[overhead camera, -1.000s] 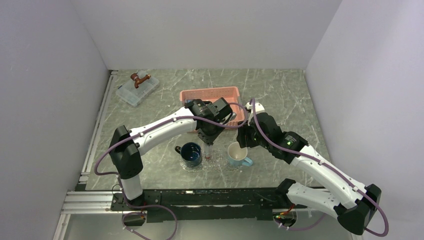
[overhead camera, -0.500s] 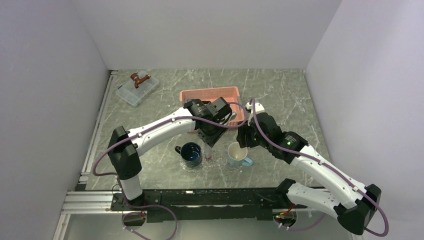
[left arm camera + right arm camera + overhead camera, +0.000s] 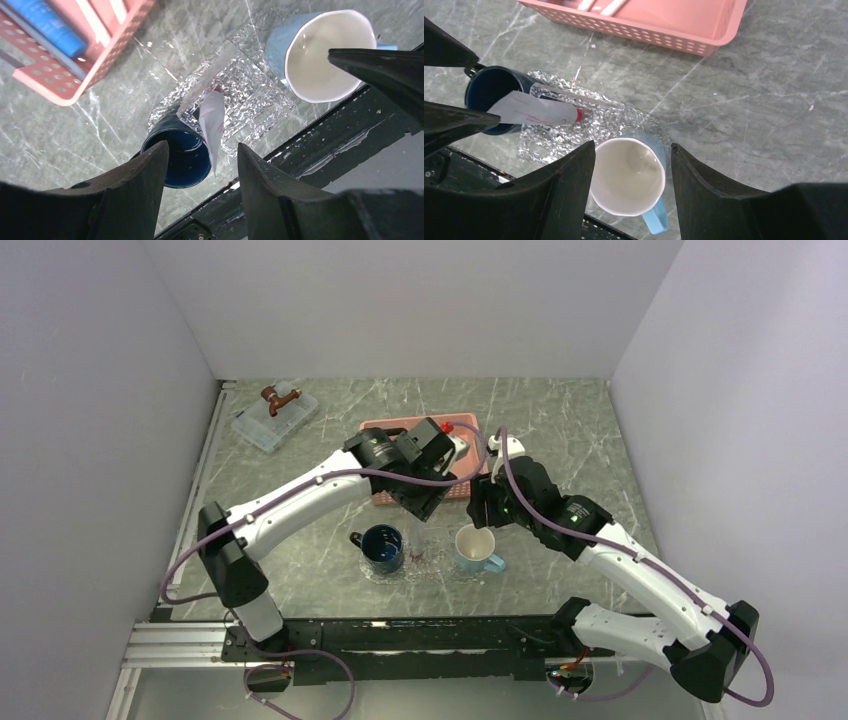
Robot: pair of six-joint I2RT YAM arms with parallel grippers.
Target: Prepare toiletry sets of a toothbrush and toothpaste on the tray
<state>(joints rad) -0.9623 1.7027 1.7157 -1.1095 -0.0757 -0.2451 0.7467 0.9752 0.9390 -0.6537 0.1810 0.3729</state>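
Observation:
One toothpaste (image 3: 536, 112) shows its whitish side. Its red cap rests on the clear bumpy tray (image 3: 609, 117), and its flat end points up, clear of the dark blue mug (image 3: 489, 87). My left gripper (image 3: 202, 150) hangs open above that mug and tube, with nothing between its fingers. A second toothpaste (image 3: 47, 22), blue, lies in the pink basket (image 3: 60, 85) beside a whitish toothbrush (image 3: 97, 22). My right gripper (image 3: 633, 147) stands open over the light blue mug (image 3: 629, 177) and touches nothing.
Both mugs stand on the tray (image 3: 430, 568), dark blue mug (image 3: 383, 548) on the left and light blue mug (image 3: 476, 548) on the right. The basket (image 3: 465, 424) lies behind the arms. A clear lidded box (image 3: 273, 420) sits at the back left. The table's front edge runs just beyond the tray.
My left gripper has opened, let go of the toothpaste and risen back toward the basket. The tube now stands upright on the tray between the mugs. The right gripper shifted only slightly.

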